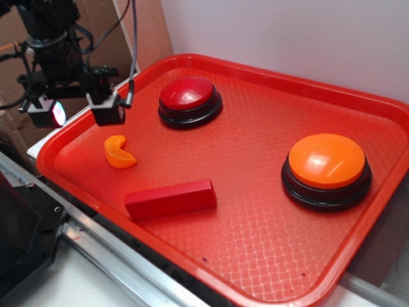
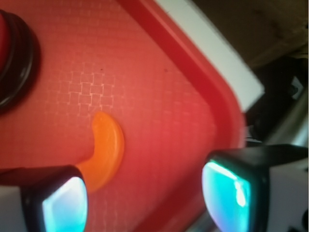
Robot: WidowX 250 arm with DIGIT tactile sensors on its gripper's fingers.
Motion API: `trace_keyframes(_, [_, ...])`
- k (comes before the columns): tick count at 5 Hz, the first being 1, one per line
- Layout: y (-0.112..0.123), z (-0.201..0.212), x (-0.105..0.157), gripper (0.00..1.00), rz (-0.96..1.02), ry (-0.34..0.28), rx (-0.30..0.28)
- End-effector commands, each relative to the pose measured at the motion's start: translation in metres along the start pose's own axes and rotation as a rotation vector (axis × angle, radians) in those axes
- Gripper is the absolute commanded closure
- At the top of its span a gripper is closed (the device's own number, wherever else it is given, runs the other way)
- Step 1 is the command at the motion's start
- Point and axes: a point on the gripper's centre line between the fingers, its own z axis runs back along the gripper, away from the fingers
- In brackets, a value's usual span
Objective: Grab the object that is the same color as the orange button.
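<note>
A small glossy orange crescent, the object (image 1: 119,153), lies flat on the red tray (image 1: 268,243) near its left rim. In the wrist view the object (image 2: 106,150) sits just ahead of the left finger and partly behind it. My gripper (image 1: 77,110) hangs open above the tray's left edge, up and left of the crescent, with nothing between its fingers (image 2: 145,198). The orange button (image 1: 326,167), a large dome on a black base, stands at the right side of the tray.
A red dome button (image 1: 189,100) stands at the tray's back and shows at the wrist view's left edge (image 2: 12,58). A red rectangular block (image 1: 170,199) lies in front of the crescent. The tray's raised rim (image 2: 193,72) runs beside the gripper.
</note>
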Motion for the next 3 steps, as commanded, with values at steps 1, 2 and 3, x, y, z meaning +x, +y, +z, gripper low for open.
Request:
trace_keyframes(1, [-0.013, -0.025, 0.013, 0.0, -0.009, -0.033, 0.016])
trace_keyframes(2, [-0.018, -0.032, 0.011, 0.0, -0.034, -0.01, -0.008])
trace_keyframes(3, [-0.02, -0.04, 0.009, 0.0, -0.053, 0.017, -0.041])
